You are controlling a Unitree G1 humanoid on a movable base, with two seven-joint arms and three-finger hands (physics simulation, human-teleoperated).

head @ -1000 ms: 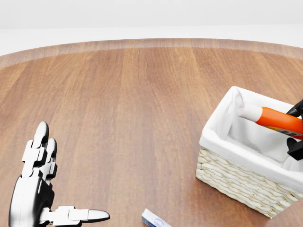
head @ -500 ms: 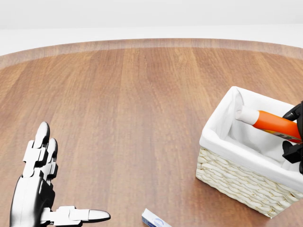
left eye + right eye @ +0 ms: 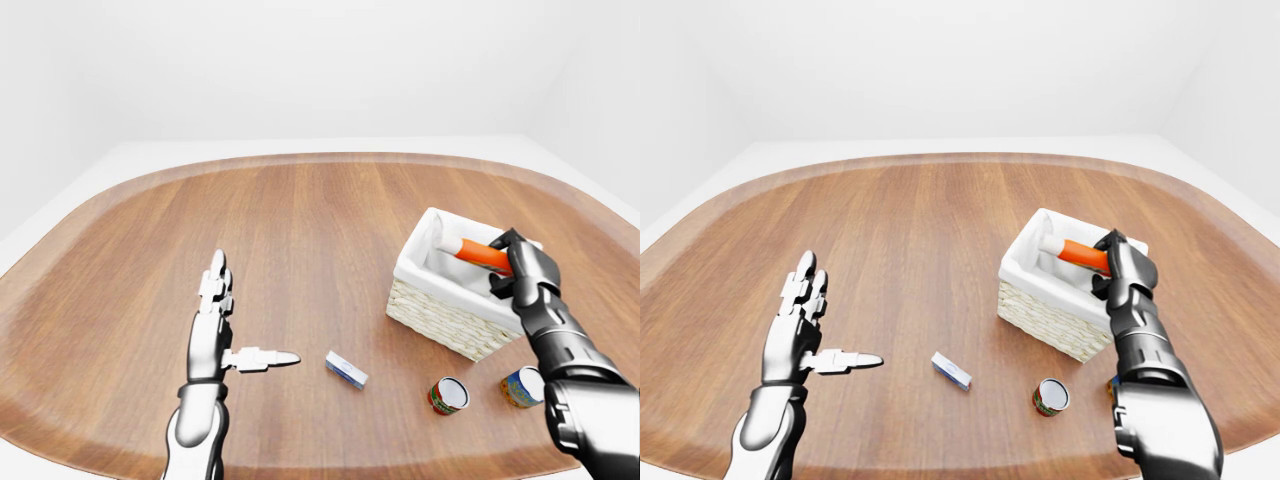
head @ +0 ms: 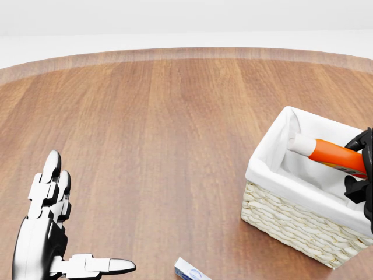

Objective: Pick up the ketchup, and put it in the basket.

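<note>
In the left-eye view the right hand (image 3: pixel 517 268) reaches over the near rim of the wicker basket (image 3: pixel 437 318), its fingers closed round the base end of the ketchup bottle (image 3: pixel 470 250), which lies tilted with its white cap pointing into the lined interior; held this way, the bottle is already inside the walls and seems to need only a release. The left hand (image 3: pixel 214 325) hangs well apart to the left, fingers spread and thumb out, holding nothing, apparently parked clear of the work. On the wooden surface (image 3: pixel 300 230) a small blue-and-white box (image 3: pixel 346 370) and two tipped cans (image 3: pixel 449 395) lie near the bottom of the view, untouched. The head view, looking down closer, shows the orange body resting against the white cloth liner (image 4: pixel 274 169), while dark fingers (image 4: pixel 358 140) wrap it at the right edge. The right-eye view adds nothing different, merely shifting everything leftward.
</note>
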